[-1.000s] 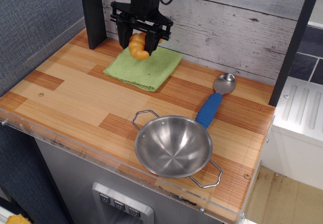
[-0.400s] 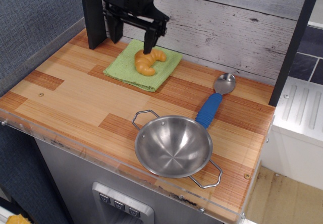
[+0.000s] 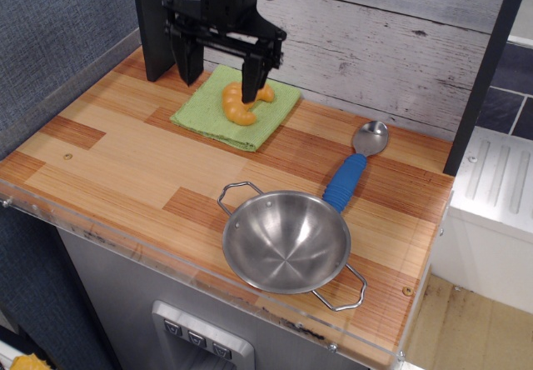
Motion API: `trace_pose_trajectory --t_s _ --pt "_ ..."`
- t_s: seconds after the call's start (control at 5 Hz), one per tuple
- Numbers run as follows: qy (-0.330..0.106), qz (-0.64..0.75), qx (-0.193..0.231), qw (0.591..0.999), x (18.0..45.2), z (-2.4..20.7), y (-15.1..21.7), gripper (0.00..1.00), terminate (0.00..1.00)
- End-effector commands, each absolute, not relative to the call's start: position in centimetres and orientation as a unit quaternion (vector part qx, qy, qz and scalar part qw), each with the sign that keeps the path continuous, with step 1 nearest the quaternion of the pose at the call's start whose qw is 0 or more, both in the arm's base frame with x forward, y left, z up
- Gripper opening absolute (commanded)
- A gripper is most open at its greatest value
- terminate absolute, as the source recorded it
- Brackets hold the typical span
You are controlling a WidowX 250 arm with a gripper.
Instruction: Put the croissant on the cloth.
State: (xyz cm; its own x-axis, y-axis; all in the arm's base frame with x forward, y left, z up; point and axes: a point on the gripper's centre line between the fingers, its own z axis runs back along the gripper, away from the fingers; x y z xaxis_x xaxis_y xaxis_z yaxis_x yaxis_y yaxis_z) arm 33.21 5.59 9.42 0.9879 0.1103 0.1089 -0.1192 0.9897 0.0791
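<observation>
One second back the croissant (image 3: 241,106) was pinched in the hand (image 3: 221,63) above the cloth (image 3: 236,108); now it lies free on the cloth, upper left-centre of frame, curve facing up-left. Hand is spread wide, fingers well apart, left finger over the cloth's upper-left edge, right finger in front of the croissant from this angle. Can't tell if that finger touches the croissant or just overlaps it in view. Compared with 0.4 s ago the hand looks slightly lower or closer to the camera, and the croissant has barely shifted. Judgement: release done, placement goal looks met; only retreat is left. Risk: right finger clipping the croissant on the way out and nudging it off the cloth. Steel bowl (image 3: 286,242) lower centre and blue-handled spoon (image 3: 356,162) right of centre sit on the worktop (image 3: 117,153), well apart from the cloth, unchanged.
</observation>
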Motion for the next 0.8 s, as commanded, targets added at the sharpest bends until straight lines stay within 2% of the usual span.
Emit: trace_pose_trajectory --t_s 0.0,0.4,0.6 --pt "-0.044 0.050 0.028 0.997 32.00 9.98 6.47 1.00 0.00" --pt "-0.049 0.033 0.029 0.998 32.06 10.18 6.59 1.00 0.00" --pt "-0.049 0.033 0.029 0.998 32.06 10.18 6.59 1.00 1.00"
